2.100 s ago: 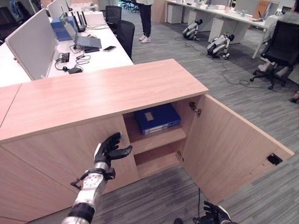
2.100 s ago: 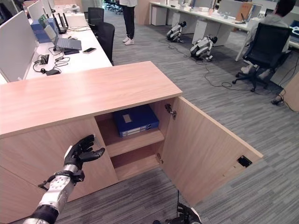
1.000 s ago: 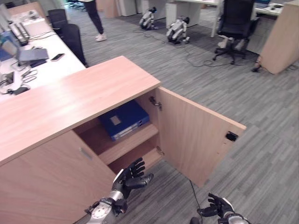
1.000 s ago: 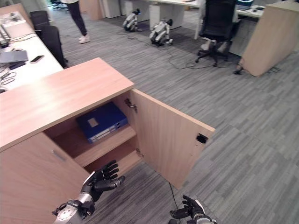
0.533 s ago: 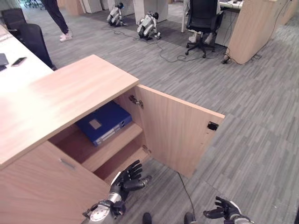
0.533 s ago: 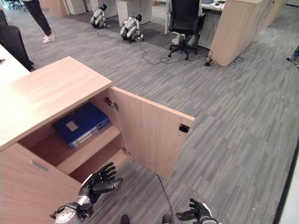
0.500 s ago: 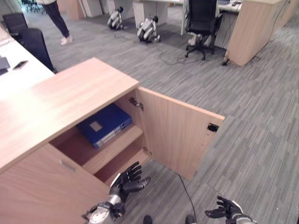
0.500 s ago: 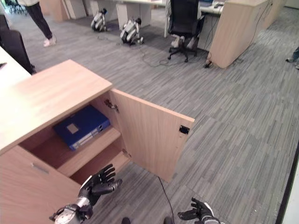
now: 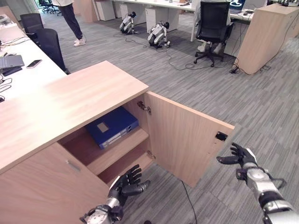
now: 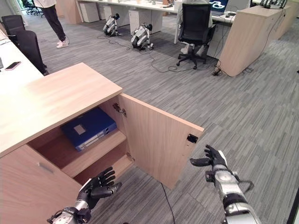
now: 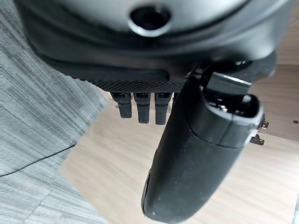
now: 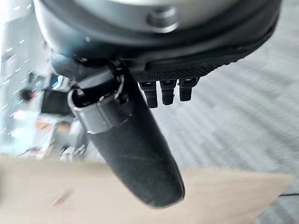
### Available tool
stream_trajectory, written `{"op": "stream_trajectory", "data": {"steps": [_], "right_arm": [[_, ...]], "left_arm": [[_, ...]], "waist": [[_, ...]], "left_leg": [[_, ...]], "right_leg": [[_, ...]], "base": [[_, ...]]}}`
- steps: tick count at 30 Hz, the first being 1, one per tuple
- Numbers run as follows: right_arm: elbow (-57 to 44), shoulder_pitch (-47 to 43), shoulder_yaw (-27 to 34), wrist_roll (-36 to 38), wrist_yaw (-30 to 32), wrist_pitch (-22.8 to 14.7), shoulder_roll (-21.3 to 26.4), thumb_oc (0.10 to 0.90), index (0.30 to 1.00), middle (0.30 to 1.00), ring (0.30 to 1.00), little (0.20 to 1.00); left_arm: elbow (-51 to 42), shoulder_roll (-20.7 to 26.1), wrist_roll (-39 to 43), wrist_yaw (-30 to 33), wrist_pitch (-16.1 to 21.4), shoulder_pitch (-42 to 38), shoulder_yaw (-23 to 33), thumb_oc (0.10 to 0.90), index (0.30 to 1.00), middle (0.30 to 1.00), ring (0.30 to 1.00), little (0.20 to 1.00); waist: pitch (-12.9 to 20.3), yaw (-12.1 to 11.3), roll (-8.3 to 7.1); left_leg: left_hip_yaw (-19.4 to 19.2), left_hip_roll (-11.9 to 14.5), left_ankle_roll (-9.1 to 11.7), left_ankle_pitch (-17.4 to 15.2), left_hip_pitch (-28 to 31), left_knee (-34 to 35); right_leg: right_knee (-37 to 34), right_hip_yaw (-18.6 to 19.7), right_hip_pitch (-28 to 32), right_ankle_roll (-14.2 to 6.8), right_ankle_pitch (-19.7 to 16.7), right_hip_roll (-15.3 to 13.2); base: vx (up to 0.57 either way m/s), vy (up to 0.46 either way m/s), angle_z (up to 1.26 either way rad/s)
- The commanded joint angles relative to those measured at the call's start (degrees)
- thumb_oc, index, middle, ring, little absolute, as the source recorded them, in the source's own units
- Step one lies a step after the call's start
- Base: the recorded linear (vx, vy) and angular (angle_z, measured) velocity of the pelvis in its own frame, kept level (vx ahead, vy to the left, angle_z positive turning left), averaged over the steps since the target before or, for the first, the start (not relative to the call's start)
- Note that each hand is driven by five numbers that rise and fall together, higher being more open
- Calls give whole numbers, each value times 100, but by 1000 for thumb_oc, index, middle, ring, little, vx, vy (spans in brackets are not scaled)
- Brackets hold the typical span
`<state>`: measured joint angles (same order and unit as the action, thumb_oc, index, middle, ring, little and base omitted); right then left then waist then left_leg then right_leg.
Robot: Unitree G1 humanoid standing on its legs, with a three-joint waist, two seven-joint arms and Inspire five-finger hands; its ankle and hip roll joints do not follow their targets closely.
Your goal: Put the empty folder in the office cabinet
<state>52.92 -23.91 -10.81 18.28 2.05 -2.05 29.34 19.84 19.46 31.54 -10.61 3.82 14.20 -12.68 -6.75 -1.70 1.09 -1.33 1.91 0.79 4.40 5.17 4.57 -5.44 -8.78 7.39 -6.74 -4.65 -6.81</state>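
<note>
Our left hand (image 9: 122, 185) hangs low before the office cabinet (image 9: 70, 100), fingers spread and holding nothing. Our right hand (image 9: 243, 157) floats just beside the free edge of the open door (image 9: 184, 137), fingers relaxed and apart, empty too. The blue folder (image 9: 112, 127) lies flat on the upper shelf (image 9: 119, 148) inside the cabinet, well apart from both hands.

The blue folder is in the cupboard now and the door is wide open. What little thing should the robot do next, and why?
Probably move the right hand to the outer face of the open door and start pushing it shut. The blue folder already lies flat on the upper shelf of the cabinet, both hands are open and hold nothing, and the right hand hangs just beside the door's free edge.
</note>
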Motion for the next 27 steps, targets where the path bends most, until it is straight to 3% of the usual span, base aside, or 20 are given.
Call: {"op": "stream_trajectory", "data": {"steps": [1,3,15,23,27], "right_arm": [[-201,-763,-76,262,93,-442,72,800,900,900,900,900],[-640,-1082,-366,331,63,-443,-237,800,900,900,900,900],[-1576,-937,-914,304,-198,-366,-948,800,900,900,900,900],[-2704,-39,-1007,230,-541,-375,-1007,800,900,900,900,900],[-3375,752,-1075,-1,-811,-398,-930,800,900,900,900,900]], "left_arm": [[-414,272,242,-153,364,-334,-98,800,900,900,900,900],[-402,300,209,-97,365,-370,-112,800,900,900,900,900],[-303,208,135,33,373,-420,-18,800,900,900,900,900],[-197,118,47,174,420,-379,335,800,900,900,900,900],[-117,-23,59,243,468,-242,668,800,900,900,900,900]], "waist": [[202,-106,-340],[211,-146,-345],[246,-219,-384],[226,-236,-424],[126,-408,-464]], "left_leg": [[-95,-204,-32,-898,81,-479],[-62,-203,-40,-886,88,-456],[50,-213,-48,-879,74,-463],[115,-194,-5,-835,20,-442],[295,-215,88,-701,-190,-481]], "right_leg": [[136,-145,-60,-30,529,185],[151,-144,-70,-21,541,190],[194,-214,-57,1,581,175],[231,-375,-93,-6,602,156],[123,-710,-130,-25,545,96]], "base": [[6,12,6],[0,0,0],[2,2,-2],[-4,-9,11],[-37,-42,22]]}}
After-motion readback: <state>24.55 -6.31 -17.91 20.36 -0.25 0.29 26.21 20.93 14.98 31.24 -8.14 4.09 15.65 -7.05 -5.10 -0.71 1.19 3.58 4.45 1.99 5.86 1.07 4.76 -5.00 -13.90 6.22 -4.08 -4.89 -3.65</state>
